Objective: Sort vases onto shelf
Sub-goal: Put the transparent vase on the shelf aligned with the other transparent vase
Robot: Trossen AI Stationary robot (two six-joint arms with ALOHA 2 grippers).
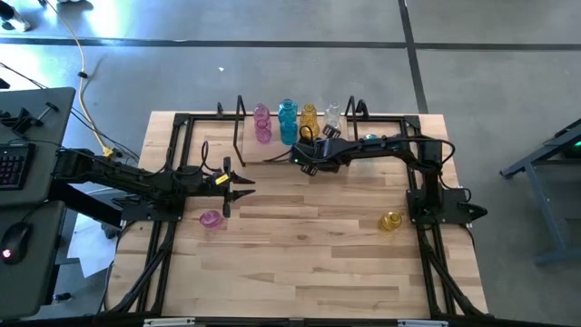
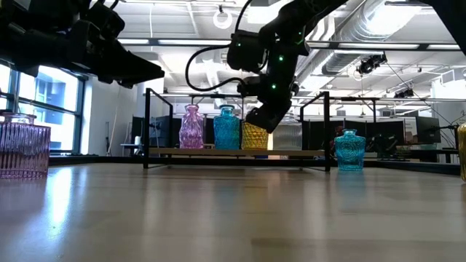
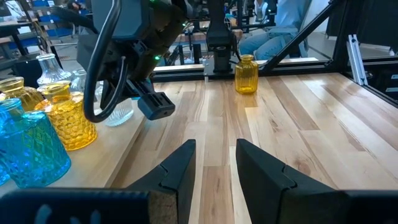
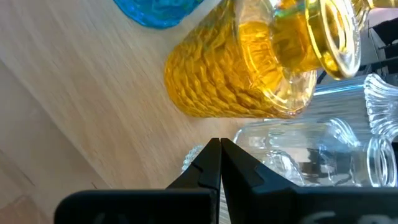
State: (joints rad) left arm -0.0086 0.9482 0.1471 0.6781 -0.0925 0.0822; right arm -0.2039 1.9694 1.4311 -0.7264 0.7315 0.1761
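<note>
Most of the vases (image 1: 287, 120) are gathered at the shelf (image 1: 295, 113) along the far edge, while a pink vase (image 1: 211, 219) sits at near left and a yellow vase (image 1: 390, 221) at near right. The right gripper (image 1: 307, 167) is seen closed on nothing just before the shelf; the left gripper (image 3: 214, 163) is parted and empty near the pink vase. The glass is judged light, rigid, slippery and breakable, best taken gently at the narrow neck.
</note>
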